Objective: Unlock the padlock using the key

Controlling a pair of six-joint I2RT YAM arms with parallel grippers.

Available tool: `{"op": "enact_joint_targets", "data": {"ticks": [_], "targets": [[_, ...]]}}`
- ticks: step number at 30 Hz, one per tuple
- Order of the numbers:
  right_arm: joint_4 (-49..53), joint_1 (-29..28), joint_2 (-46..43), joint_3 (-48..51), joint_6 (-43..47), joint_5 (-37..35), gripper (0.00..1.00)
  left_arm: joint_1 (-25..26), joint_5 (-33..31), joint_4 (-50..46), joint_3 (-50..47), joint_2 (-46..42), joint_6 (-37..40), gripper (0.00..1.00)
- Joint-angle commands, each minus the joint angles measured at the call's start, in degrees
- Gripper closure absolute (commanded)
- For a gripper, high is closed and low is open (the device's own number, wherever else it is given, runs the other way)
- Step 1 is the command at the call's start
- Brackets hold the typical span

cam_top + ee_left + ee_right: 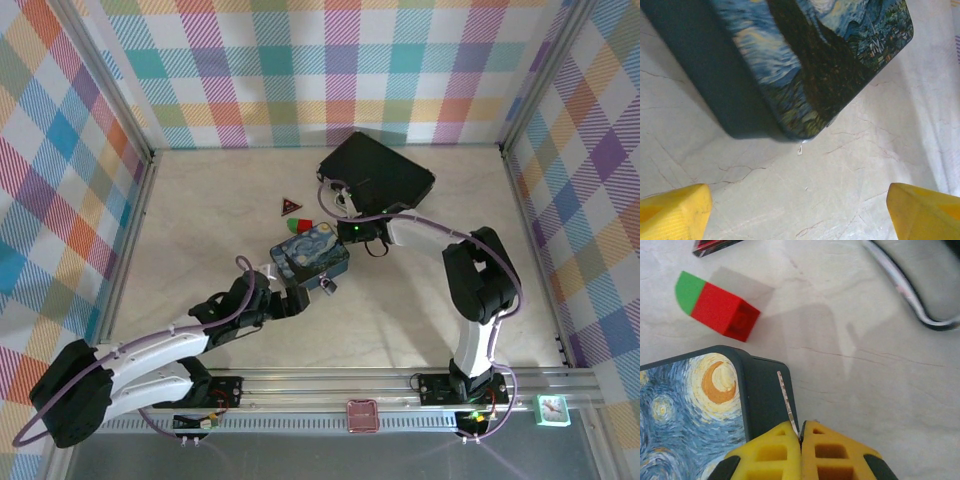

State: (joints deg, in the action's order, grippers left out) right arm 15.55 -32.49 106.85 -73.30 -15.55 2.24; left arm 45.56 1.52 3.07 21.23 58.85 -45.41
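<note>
The left jaws stand wide apart with nothing in them, I think ready to grab the padlock (328, 286), which hangs on the near right side of the blue tin (305, 255). Farther back, the right jaws pinch the thin key (788, 405) tight, probably to carry it over.
</note>
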Motion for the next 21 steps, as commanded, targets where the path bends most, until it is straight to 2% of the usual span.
{"op": "enact_joint_targets", "data": {"ticks": [1, 8, 12, 15, 18, 21], "targets": [[1.43, -0.21, -0.75, -1.86, -1.57, 1.01, 1.0, 3.68, -7.1, 5.22, 1.5, 2.69, -5.7, 0.1], [4.21, 2.05, -11.38, 4.04, 1.52, -1.27, 1.0, 11.62, -14.35, 10.88, 8.96, 16.5, -9.82, 0.1], [4.64, 4.78, -18.46, 10.29, 1.53, 0.09, 1.0, 13.99, -17.86, 15.16, 12.33, 25.63, -12.61, 0.18], [4.84, 5.98, -23.38, 14.56, 1.31, 0.89, 1.0, 15.86, -23.88, 15.19, 15.7, 31.22, -12.64, 0.24], [5.38, 6.29, -27.56, 17.71, 1.07, 1.01, 1.0, 17.6, -32.06, 13.03, 18.87, 35.09, -12.9, 0.25], [5.37, 6.73, -31.27, 20.43, 0.46, 0.92, 1.0, 17.98, -36.87, 11.37, 20.76, 38.61, -14.47, 0.29]]}}
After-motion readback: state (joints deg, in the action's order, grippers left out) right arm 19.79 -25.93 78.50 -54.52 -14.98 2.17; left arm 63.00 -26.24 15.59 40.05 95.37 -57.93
